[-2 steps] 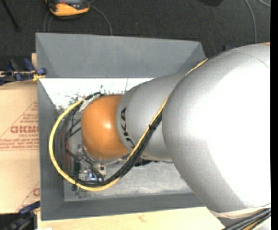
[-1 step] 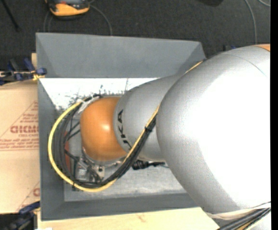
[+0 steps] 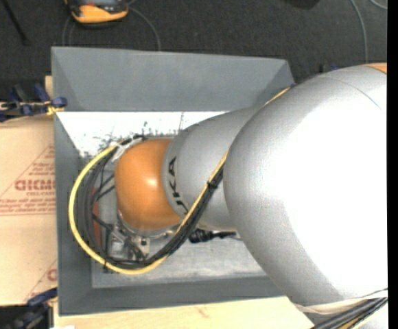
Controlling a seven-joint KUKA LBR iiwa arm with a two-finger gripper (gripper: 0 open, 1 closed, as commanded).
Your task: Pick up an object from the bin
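You can read one marking: dark letters running sideways on the silver arm link (image 3: 192, 177), over the middle of the bin (image 3: 171, 81), just beside the orange cover (image 3: 141, 184). They read as part of KUKA, with the last letters clearest.

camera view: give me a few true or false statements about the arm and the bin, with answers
1. The arm reaches into the bin from the right. True.
2. The arm's end hangs outside the bin, over the cardboard. False: it hangs inside the bin, over its left half.
3. A yellow cable loops round the orange cover at the arm's end. True.
4. The bin's walls are red. False: they are grey.
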